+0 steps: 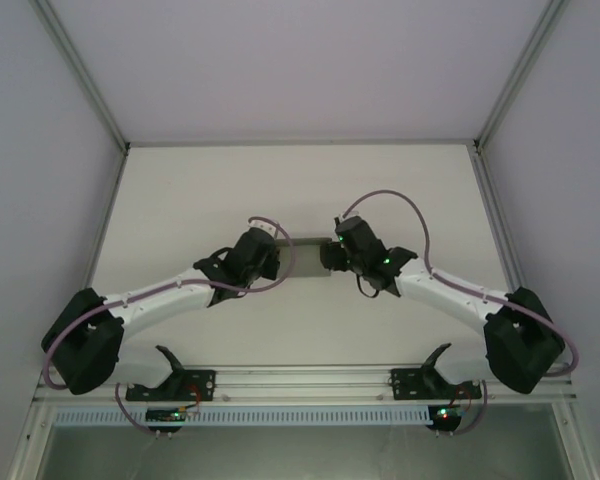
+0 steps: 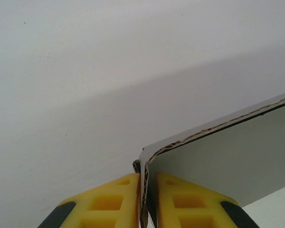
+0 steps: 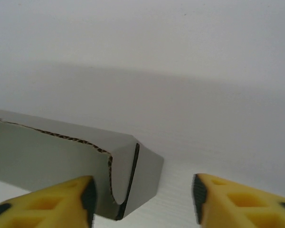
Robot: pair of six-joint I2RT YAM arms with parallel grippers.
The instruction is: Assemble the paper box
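Observation:
The paper box (image 1: 303, 258) is a low grey corrugated cardboard piece held up above the white table between my two wrists. My left gripper (image 2: 147, 178) is shut on the box's left end wall (image 2: 218, 156), with the cardboard edge pinched between the yellow fingers (image 2: 109, 199). In the top view that gripper (image 1: 278, 258) sits at the box's left end. My right gripper (image 3: 143, 190) stands open around the box's right end (image 3: 52, 152). Its left finger (image 3: 61, 199) is in front of the box's near wall, and its right finger (image 3: 237, 202) stands clear of the folded corner. From above, the right gripper (image 1: 328, 256) is at the box's right end.
The white table (image 1: 230, 200) is walled on three sides by pale panels with aluminium posts (image 1: 80, 70). An aluminium rail (image 1: 300, 378) carrying both arm bases runs along the near edge. Purple cables (image 1: 400, 205) loop over each wrist.

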